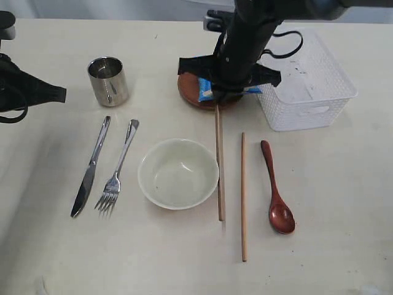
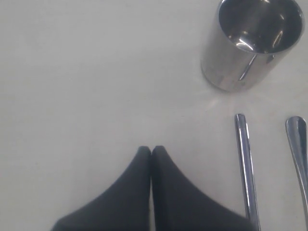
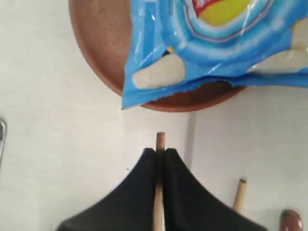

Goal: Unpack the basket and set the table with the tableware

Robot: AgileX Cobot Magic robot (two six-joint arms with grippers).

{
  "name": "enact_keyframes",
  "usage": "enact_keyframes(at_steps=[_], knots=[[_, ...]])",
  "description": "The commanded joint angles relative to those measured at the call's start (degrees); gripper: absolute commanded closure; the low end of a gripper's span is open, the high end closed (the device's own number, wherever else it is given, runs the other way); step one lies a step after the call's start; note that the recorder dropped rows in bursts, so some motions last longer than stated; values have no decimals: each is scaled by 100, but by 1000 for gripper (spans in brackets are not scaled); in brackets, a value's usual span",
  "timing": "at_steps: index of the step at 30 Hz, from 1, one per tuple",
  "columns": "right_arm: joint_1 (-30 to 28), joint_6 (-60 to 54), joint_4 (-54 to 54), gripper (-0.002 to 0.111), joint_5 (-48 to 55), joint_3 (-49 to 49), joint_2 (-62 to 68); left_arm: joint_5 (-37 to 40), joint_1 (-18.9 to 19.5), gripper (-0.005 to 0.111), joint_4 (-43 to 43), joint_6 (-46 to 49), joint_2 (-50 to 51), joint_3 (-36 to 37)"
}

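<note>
The first chopstick (image 1: 219, 166) is held up over the table (image 1: 331, 246), between the bowl (image 1: 178, 173) and the second chopstick (image 1: 243, 196). Its long axis points toward the brown plate (image 1: 186, 92). The end nearest the plate sits between the jaws of the right gripper (image 3: 160, 153). They are closed on it, so only a short tip shows past the fingers, just before the plate rim. The rest of the stick runs straight back under the wrist, in line with the gripper. The second chopstick is parallel but lies farther from the plate. I judge that the coming move is to carry the held stick to another spot and let go. The left gripper (image 2: 152, 150) is closed with nothing in it, near the steel cup (image 2: 252, 43) and well apart from the chopsticks, so the right arm is the nearer one.
</note>
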Motion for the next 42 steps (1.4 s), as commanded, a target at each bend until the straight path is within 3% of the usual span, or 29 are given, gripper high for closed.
enact_keyframes(at_steps=[1,10,20,42], knots=[[0,-33,-187,109,204,-41,-464,11,16,107,-65,13,-5,4],[434,-22,-35,109,429,-41,-752,11,16,107,-65,13,-5,4],[1064,321,391,109,-128,-41,-309,27,16,107,-65,11,-5,4],[1077,537,325,108,-343,-41,36,55,16,107,-65,59,-5,4]])
